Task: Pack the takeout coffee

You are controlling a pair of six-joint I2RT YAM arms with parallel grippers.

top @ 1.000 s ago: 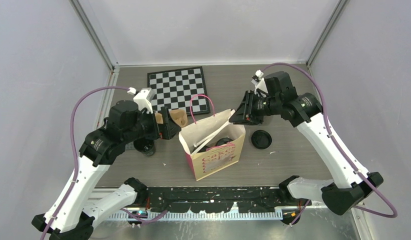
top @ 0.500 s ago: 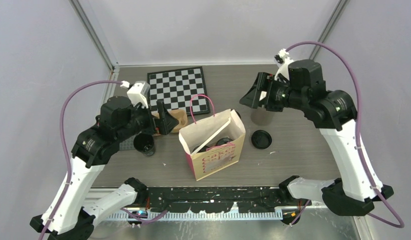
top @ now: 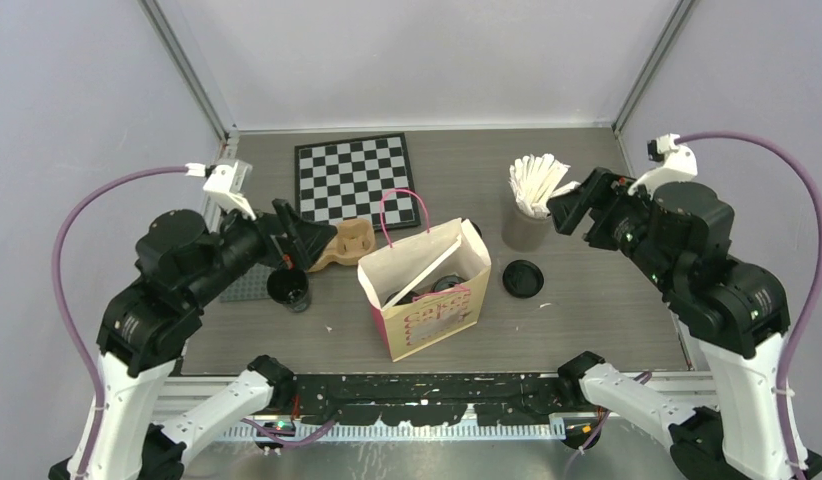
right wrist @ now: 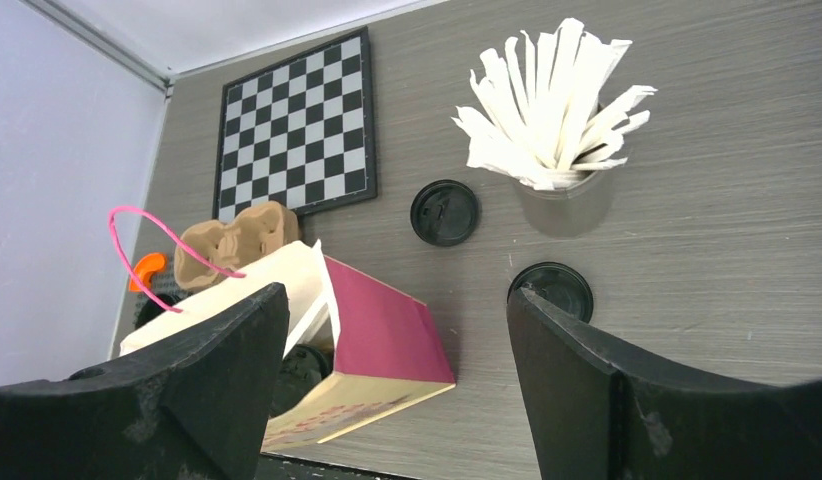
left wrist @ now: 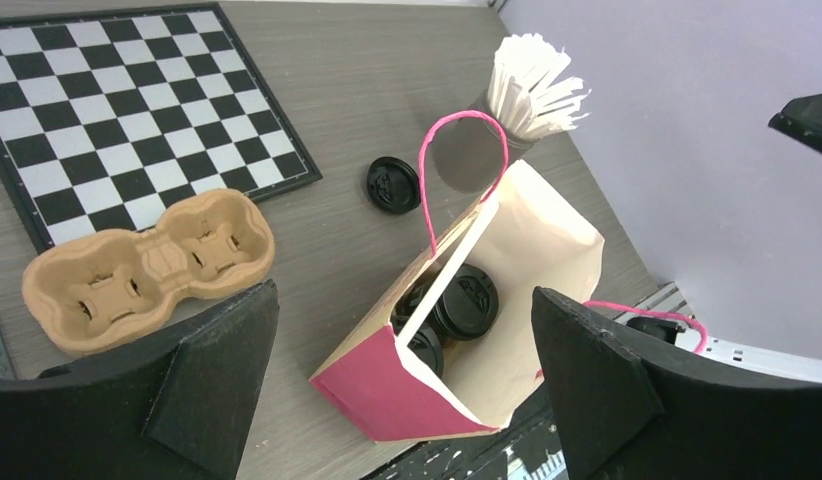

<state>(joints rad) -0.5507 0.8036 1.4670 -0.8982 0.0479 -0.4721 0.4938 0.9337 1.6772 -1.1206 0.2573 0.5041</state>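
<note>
1. The left jaws are spread wide with nothing between them. They hang over the bench (top: 607, 330) by the pulp tray (top: 345, 240).
2. The right jaws are released and empty too, up in the air just beside the grey cup (top: 525, 228) and its white sticks (top: 537, 180).
3. The paper bag (top: 432, 310) stands upright between the two arms, mouth open and pink handle raised.
4. Down in the bag sits a lidded cup (left wrist: 467, 300). A black round shape (left wrist: 424, 345) next to it is half hidden by a pale flap; it is another cup lid.
5. An open black cup (top: 288, 288) stands on the bench left of the bag, close under the left jaws.
6. A loose lid (top: 523, 277) lies flat just right of the bag. The other lid (right wrist: 444, 212) lies near the grey cup, on its chessboard (top: 357, 178) side.
</note>
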